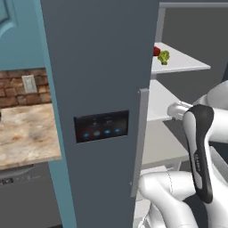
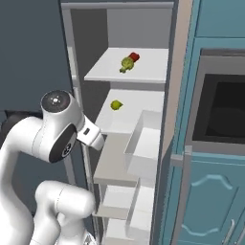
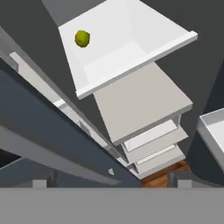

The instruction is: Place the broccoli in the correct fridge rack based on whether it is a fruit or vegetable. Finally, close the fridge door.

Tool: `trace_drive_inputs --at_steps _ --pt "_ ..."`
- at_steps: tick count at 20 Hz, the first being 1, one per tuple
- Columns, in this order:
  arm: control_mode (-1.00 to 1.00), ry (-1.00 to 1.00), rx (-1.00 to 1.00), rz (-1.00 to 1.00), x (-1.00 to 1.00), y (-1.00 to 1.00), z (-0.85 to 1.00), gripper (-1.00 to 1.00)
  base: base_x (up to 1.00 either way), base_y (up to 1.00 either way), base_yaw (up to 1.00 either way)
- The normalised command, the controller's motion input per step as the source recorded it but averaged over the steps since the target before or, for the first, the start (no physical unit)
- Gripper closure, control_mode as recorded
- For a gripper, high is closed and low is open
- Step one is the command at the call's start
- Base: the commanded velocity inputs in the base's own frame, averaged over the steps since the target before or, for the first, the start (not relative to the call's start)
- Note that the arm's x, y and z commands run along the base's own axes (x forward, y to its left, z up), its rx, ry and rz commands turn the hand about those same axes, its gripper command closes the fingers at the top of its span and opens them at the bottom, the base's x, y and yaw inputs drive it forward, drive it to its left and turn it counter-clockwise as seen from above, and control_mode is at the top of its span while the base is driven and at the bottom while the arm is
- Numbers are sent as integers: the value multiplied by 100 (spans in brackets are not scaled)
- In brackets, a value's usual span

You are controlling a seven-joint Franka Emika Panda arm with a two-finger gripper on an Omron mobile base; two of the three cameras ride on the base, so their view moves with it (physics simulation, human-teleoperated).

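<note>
Looking into the open fridge, we see the broccoli (image 2: 126, 63) lying on the top rack (image 2: 143, 72), touching a small red item (image 2: 134, 57) just behind it. From the left base view the same broccoli (image 1: 164, 57) sits near the rack's (image 1: 187, 64) left edge, with the red item (image 1: 156, 51) at its left. One shelf (image 2: 139, 107) down rests a small round yellow-green fruit (image 2: 116, 105), alone; the hand view shows that fruit (image 3: 82, 38) on the white shelf (image 3: 131, 39) too. Below it come a grey shelf (image 2: 112, 162) and white drawers (image 2: 119, 201).

Our arm (image 2: 52, 134) is folded in front of the fridge, its wrist near the middle shelves. Our fingers hold nothing, and their tips (image 3: 40, 183) stand far apart at the bottom corners of the hand view. The door with the black display (image 1: 101, 126) stands shut on the left of the compartment. Left of it we see a stone tabletop (image 1: 26, 133) against a brick wall (image 1: 18, 87).
</note>
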Motion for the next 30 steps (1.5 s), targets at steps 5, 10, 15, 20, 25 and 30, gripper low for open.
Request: trace_drive_inputs --at_steps 5,10,15,20,25,30 --pt "100 0 0 0 0 0 0 -100 -64 8 0" --pt "100 0 0 0 0 0 0 -100 -65 0 0" --pt "100 0 0 0 0 0 0 -100 -49 0 0" --pt "100 0 0 0 0 0 0 -100 -24 0 0" --pt "-100 0 0 0 0 0 0 -100 0 0 0" --pt "-100 0 0 0 -7 0 0 -100 0 0 0"
